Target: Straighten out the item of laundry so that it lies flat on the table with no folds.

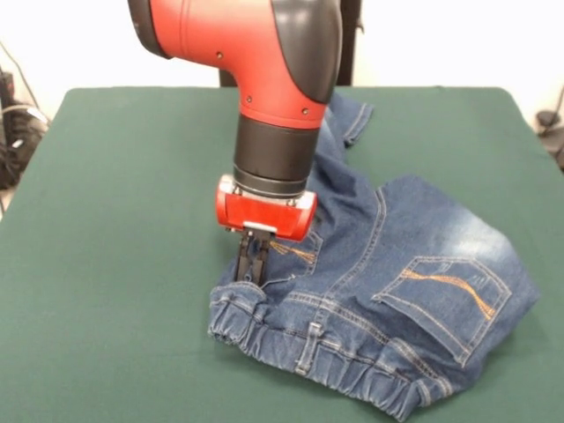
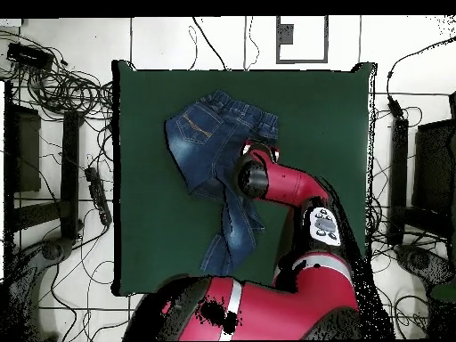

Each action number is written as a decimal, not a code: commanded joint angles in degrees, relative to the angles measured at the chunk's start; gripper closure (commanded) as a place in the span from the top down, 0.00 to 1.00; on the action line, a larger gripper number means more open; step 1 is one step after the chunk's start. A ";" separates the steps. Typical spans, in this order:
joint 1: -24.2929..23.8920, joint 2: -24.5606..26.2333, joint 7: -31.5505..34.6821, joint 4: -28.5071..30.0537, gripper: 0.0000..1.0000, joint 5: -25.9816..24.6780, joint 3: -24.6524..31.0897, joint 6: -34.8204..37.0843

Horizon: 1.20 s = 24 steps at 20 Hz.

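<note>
At centre frame the gripper (image 1: 255, 264) – fingers nearly together – pinches the crumpled jeans (image 1: 397, 291) by the waistband on the table (image 1: 115, 220).

Tangled black cables (image 2: 62, 85) and a power strip (image 2: 96, 194) on the floor.

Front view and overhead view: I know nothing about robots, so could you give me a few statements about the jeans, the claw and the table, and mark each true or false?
1. The jeans lie flat with no folds. False: they are bunched and folded over on themselves.
2. The gripper is down at the elastic waistband, fingers close together on the denim. True.
3. The table is covered in dark green cloth. True.
4. The jeans hang over the table's edge. False: in the overhead view they lie wholly on the green top.
5. A back pocket with orange stitching faces up. True.
</note>
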 commanded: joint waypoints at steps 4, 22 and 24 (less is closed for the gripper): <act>-3.07 -4.57 -3.21 -13.28 0.00 -0.45 8.76 19.85; -8.66 -0.54 -12.09 -28.90 0.00 -9.33 18.64 35.13; -8.89 -0.39 -12.28 -29.54 0.00 -10.04 19.44 35.56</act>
